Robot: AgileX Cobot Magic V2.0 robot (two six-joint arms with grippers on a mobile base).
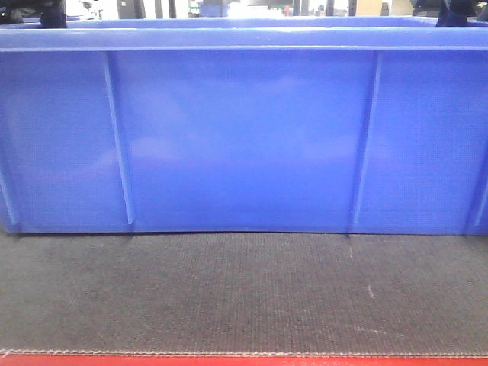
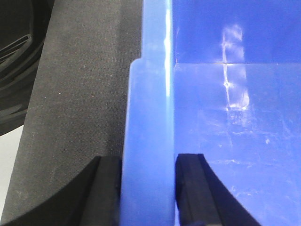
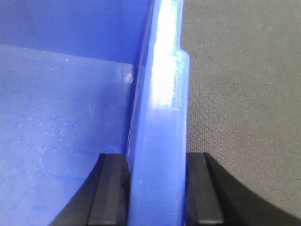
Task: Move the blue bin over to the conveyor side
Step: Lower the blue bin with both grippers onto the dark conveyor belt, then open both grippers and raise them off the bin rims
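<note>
Blue bin (image 1: 244, 137) sits on the conveyor (image 1: 244, 293), set back from its red edge. Left claw (image 2: 146, 188) and right claw (image 3: 155, 188) each pinch an opposite rim, sharing the wide load evenly.

Dark grey conveyor (image 1: 244, 290) — red front edge — bears blue bin (image 1: 244, 137)

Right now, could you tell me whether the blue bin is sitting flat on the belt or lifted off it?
Sitting flat, as far as visible: the blue bin has its bottom edge meeting the belt along the whole front.
</note>
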